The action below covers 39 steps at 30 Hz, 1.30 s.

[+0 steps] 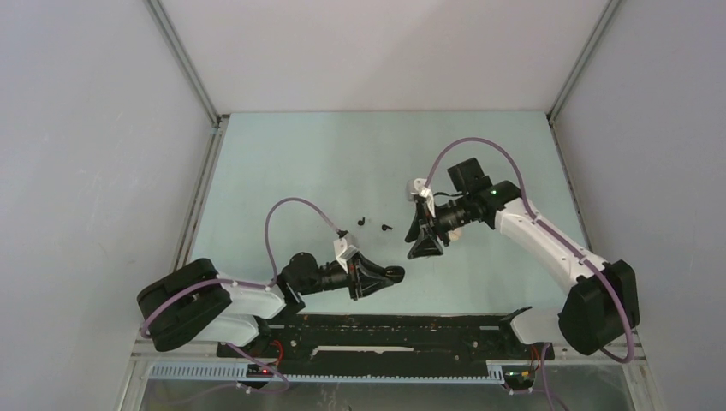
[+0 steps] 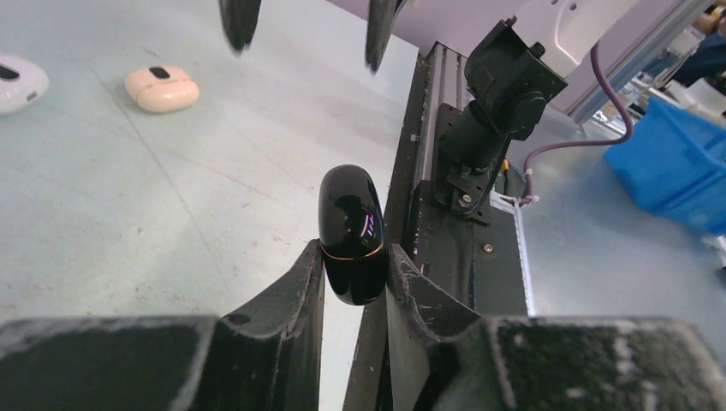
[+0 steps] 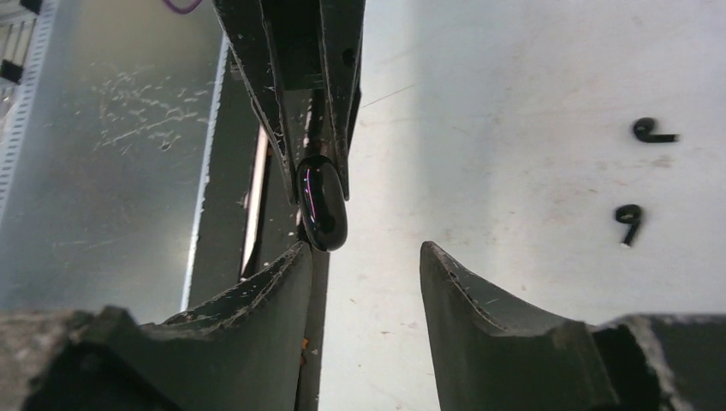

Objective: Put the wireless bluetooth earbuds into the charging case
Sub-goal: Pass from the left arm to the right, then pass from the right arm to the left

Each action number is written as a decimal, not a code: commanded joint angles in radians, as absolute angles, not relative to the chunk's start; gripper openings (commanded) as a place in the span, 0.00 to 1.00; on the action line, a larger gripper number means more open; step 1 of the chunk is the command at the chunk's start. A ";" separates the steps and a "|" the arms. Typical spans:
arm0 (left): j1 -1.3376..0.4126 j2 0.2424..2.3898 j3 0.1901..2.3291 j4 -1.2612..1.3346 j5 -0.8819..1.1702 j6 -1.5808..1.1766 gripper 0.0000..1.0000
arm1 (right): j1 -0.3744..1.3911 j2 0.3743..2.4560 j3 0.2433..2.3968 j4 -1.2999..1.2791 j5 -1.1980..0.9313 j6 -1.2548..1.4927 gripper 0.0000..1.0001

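My left gripper (image 2: pixel 353 253) is shut on a glossy black charging case (image 2: pixel 351 224), lid closed, held above the table near the front rail. The same case (image 3: pixel 322 204) shows in the right wrist view, pinched between the left fingers that come in from the top. My right gripper (image 3: pixel 364 257) is open and empty, a short way from the case and facing it. Two tiny black earbuds (image 3: pixel 652 131) (image 3: pixel 629 221) lie loose on the table to the side. From above, the earbuds (image 1: pixel 361 222) (image 1: pixel 386 228) sit further back than the left gripper (image 1: pixel 392 274) and to the left of the right gripper (image 1: pixel 425 244).
A beige case (image 2: pixel 161 88) and a white case (image 2: pixel 17 81) lie on the pale green table beyond the left fingertips. The black front rail (image 1: pixel 385 330) runs along the near edge. Grey walls enclose the table on three sides.
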<state>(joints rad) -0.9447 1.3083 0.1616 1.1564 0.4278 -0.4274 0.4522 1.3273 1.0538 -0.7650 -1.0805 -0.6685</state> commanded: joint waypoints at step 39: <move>-1.038 1.419 0.181 1.259 0.234 -0.162 0.43 | 0.654 1.453 1.171 -0.937 -0.876 -0.819 0.01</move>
